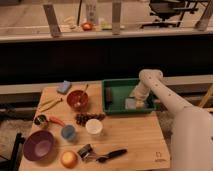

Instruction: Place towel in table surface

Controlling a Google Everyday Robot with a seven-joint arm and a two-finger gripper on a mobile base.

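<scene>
The towel [130,104], a small pale cloth, lies inside the green tray [114,85] near its right front corner. My gripper [138,100] is down in the tray, right at the towel's right side and over it; I cannot tell whether it touches the cloth. The white arm reaches in from the right. The bamboo table surface [130,137] lies in front of the tray, with a small dark logo [159,157] at its front right corner.
On the table's left half are a blue sponge block [63,87], a red bowl [77,99], grapes [89,118], a white cup [93,127], a blue cup [68,132], a purple bowl [38,145], an orange [69,159] and a black-handled tool [107,155].
</scene>
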